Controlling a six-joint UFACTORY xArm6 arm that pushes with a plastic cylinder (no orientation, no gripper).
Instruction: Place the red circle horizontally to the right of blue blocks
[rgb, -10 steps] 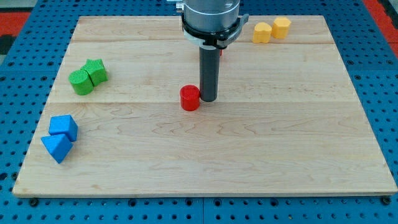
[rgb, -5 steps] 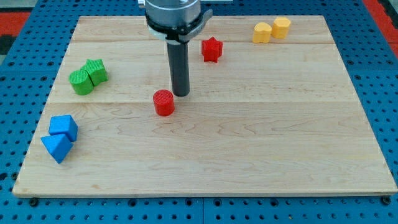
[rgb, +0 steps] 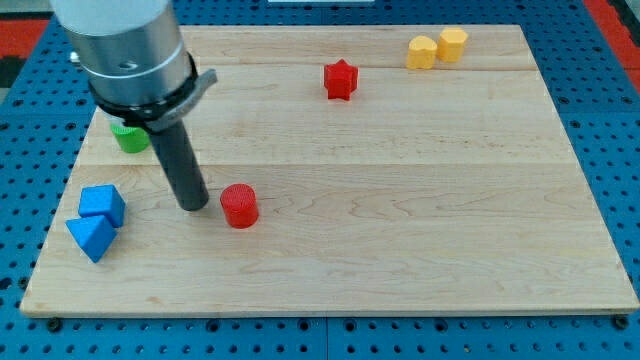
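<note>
Since the earlier frames the red circle, a small ribbed cylinder, has slid down toward the view's lower left on the pale wooden surface, and my tip has swung round to its left side. No hand is fitted, only a bare dark rod that holds nothing; my tip stands just beside the circle, between it and the blue cube and blue wedge-shaped block. The circle lies right of the blue pair, roughly level with the cube. The placing step looks nearly done; next calls for a small trim or simply backing away without knocking it
</note>
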